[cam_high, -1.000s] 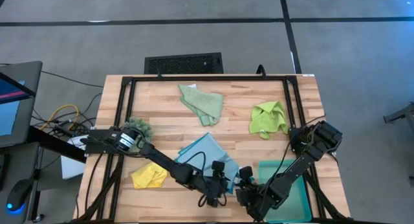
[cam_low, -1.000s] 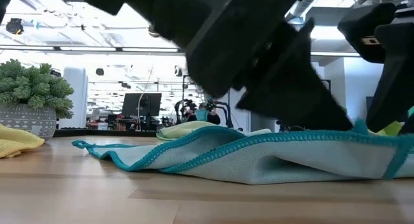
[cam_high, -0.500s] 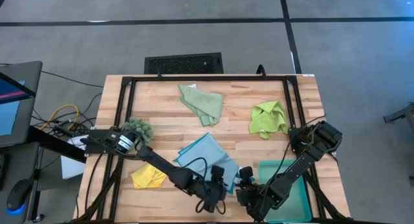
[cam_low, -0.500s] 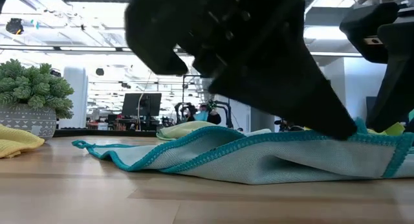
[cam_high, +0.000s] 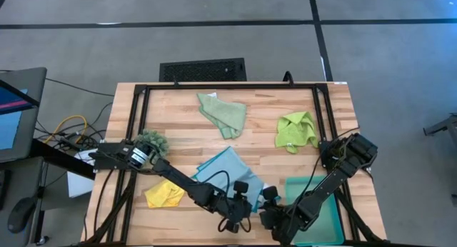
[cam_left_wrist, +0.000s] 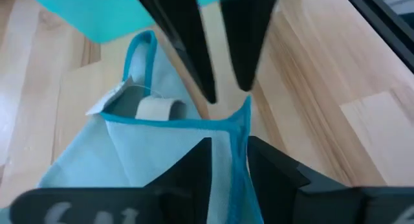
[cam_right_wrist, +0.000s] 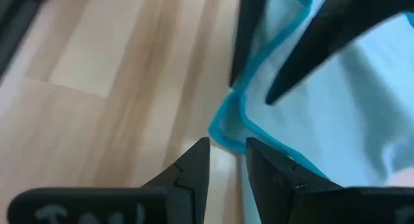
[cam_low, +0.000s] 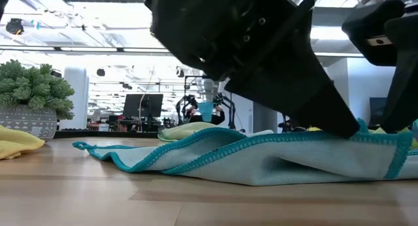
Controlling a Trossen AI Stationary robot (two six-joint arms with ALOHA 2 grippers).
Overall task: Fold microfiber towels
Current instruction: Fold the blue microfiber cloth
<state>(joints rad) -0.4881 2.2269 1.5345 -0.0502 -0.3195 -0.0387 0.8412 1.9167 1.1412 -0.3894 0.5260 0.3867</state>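
Observation:
A light blue towel with a teal hem lies spread on the table's near middle, its near right corner raised. My left gripper and my right gripper meet at that corner, facing each other, and each has the hem between its part-open fingers. A pale sage green towel lies crumpled at the far middle. A lime green one lies at the far right and a yellow one at the near left. No gripper touches those three. My left gripper is closing on the light blue towel's teal hem with its two fingers, a short way from the raised corner. The fingers slant down from the table's left. The edge there is lifted; the rest of the towel lies on the table. My right gripper has the towel's corner between its two fingers, coming slanting down from the table's right. The corner is lifted a little off the wood. The towel runs slack from it onto the table.
A teal tray sits at the near right, close behind my right arm. A dark green spiky clump in a pot stands at the left by my left arm. A black frame rims the table. Bare wood lies between the towels.
My left gripper has tipped a little over the towel's near right corner. The towel lies much as before, and my right gripper has kept still.

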